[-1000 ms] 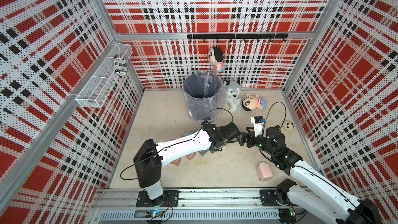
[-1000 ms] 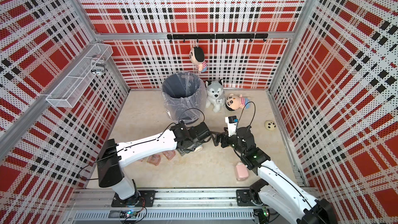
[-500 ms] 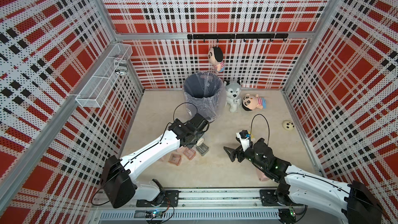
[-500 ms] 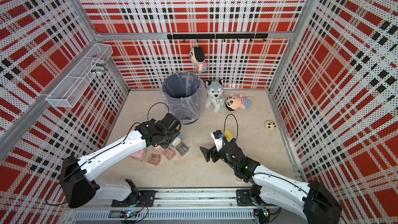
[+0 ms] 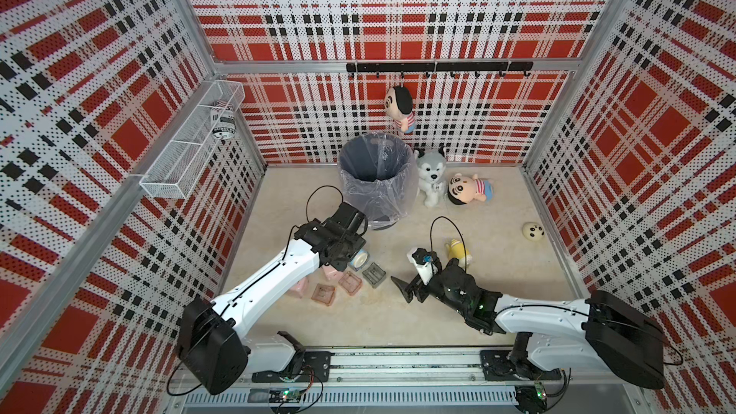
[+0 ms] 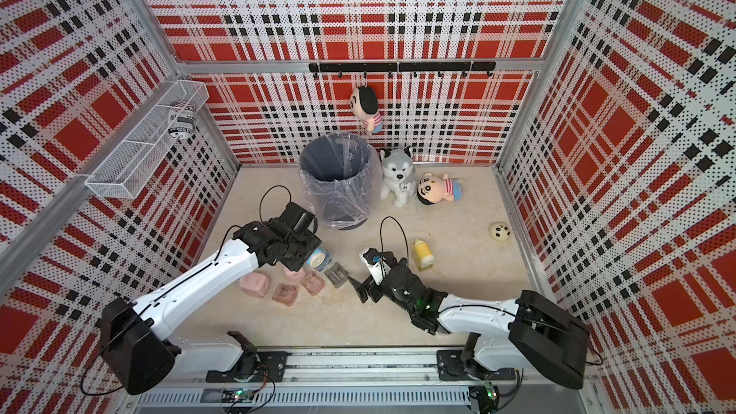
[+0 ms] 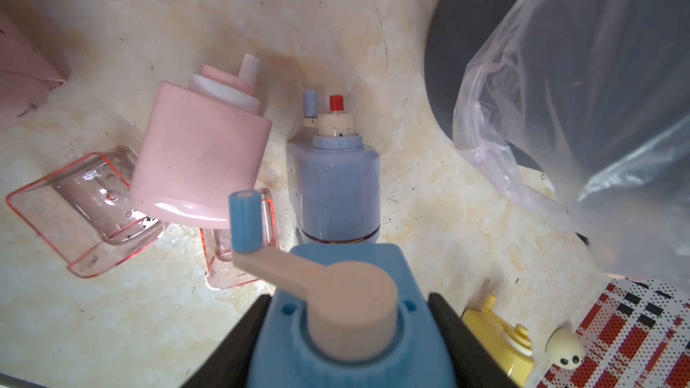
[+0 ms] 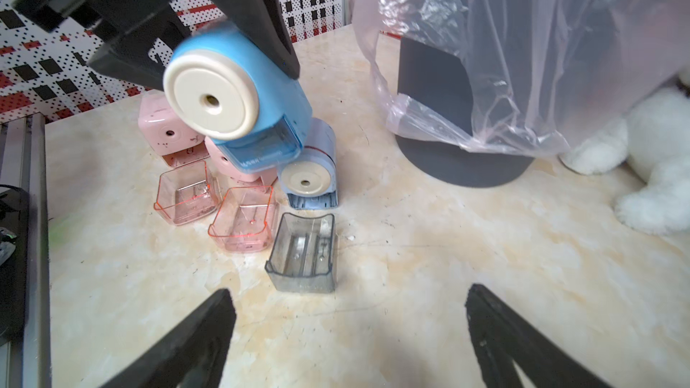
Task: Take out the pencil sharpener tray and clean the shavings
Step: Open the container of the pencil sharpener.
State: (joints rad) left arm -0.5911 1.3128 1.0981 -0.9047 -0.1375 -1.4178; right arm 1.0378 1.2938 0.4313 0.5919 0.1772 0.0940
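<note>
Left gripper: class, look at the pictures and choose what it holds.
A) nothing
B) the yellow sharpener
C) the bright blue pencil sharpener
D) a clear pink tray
C: the left gripper is closed on either side of the bright blue pencil sharpener, while the right gripper is open and empty.

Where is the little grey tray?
In a top view, the grey tray lies on the table, between the pink trays on its left and the open right hand.
</note>
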